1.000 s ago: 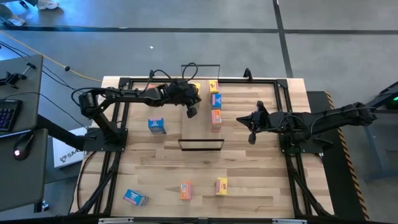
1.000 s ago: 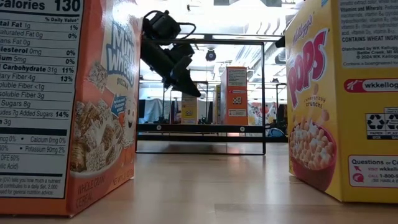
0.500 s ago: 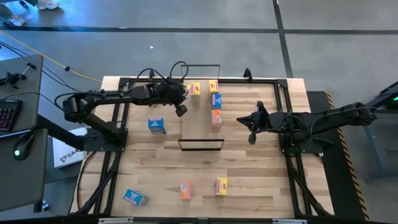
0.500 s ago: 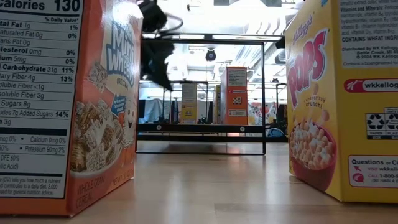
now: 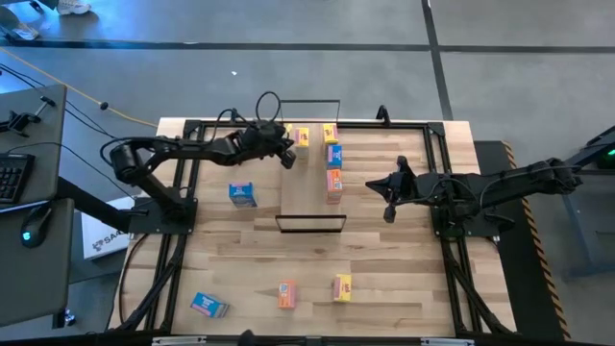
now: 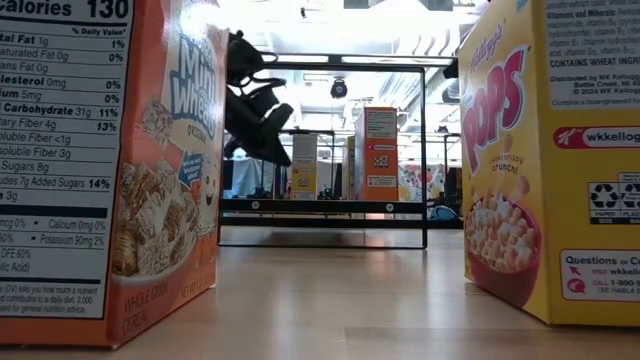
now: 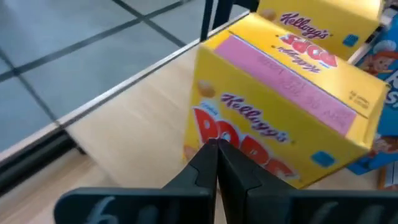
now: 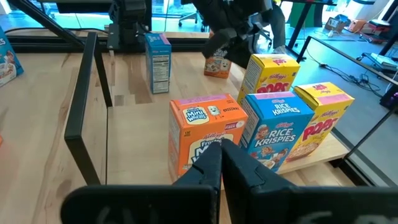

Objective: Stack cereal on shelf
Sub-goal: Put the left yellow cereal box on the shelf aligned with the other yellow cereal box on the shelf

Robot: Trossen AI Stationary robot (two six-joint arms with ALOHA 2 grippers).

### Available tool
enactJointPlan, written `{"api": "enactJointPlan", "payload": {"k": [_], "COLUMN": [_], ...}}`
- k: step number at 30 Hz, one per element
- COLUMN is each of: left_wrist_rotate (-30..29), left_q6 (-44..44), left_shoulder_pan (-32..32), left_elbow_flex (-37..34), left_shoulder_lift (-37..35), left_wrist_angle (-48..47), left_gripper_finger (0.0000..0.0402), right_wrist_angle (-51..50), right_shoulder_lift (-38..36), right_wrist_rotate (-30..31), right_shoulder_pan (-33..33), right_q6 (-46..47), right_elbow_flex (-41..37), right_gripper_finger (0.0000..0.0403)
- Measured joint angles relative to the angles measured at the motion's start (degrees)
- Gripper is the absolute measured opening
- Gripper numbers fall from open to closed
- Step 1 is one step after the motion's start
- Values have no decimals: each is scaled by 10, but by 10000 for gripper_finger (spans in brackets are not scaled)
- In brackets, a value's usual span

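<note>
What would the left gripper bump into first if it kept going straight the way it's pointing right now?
Most likely the yellow Pops box on the shelf. The shut left gripper points straight at its lower front face, very close, though whether they already touch is unclear.

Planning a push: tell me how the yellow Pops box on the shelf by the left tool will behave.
The yellow Pops box stands upright on a narrow base, so a high push probably tips it. It looks like light cardboard and would likely slide easily on the smooth shelf. The shut left tool is close beside it.

likely a lab: robot rig (image 5: 452, 207), desks (image 5: 29, 144)
</note>
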Motion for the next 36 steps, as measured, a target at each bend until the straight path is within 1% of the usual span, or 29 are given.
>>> {"api": "enactJointPlan", "payload": {"k": [13, 16, 20, 23, 26, 36], "left_wrist_rotate": [22, 26, 24, 32, 47, 47], "left_q6": [-41, -44, -28, -22, -26, -26], "left_shoulder_pan": [0, 0, 3, 7, 6, -12], "left_elbow_flex": [0, 0, 1, 1, 1, 1], "left_shoulder_lift": [54, 57, 26, -4, -16, -12], "left_wrist_angle": [85, 79, 39, -9, -53, -24], "left_gripper_finger": [0, 0, 0, 0, 0, 0], "right_wrist_angle": [0, 0, -1, -2, -4, -4], "right_shoulder_lift": [0, 0, 0, 0, 0, 0], "right_wrist_rotate": [1, 1, 1, 1, 1, 1], "right_shoulder_pan": [0, 0, 0, 0, 0, 0], "right_q6": [0, 0, 0, 0, 0, 0], "right_elbow_flex": [0, 0, 0, 0, 0, 0], "right_gripper_finger": [0, 0, 0, 0, 0, 0]}}
